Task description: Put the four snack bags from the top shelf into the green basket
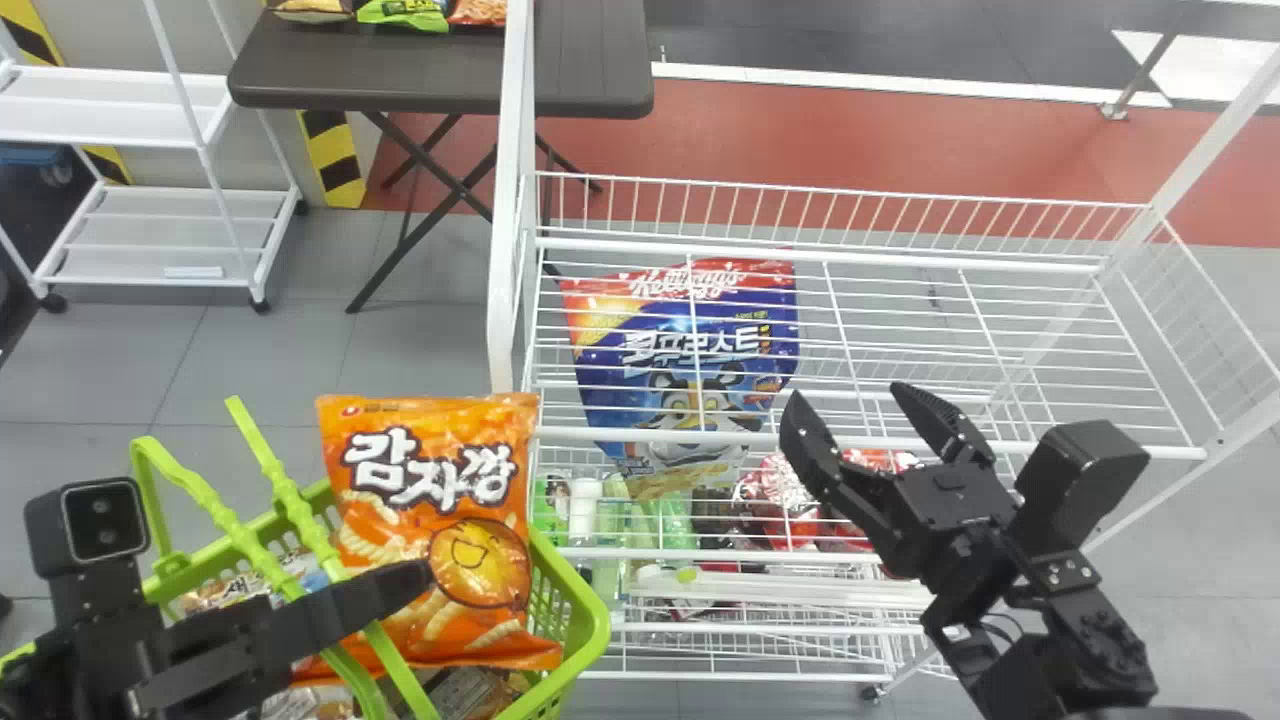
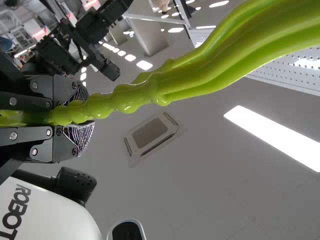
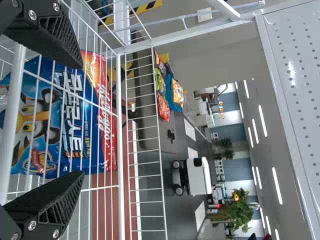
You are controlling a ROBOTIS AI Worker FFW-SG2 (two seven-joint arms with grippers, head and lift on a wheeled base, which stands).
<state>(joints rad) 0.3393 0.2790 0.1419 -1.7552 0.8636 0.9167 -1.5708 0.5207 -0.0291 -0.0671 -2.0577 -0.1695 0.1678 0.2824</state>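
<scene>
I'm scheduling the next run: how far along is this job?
Probably nearly done. Done: the orange bag sits in the basket with other packs I can't count. In hand: the left pincer grips the handles; the right pincer is open, holding nothing. Left: perhaps no pick; the blue bag seems to lie below the top shelf.

grey-tiled floor; dark folding table [image 1: 440, 85]
</scene>
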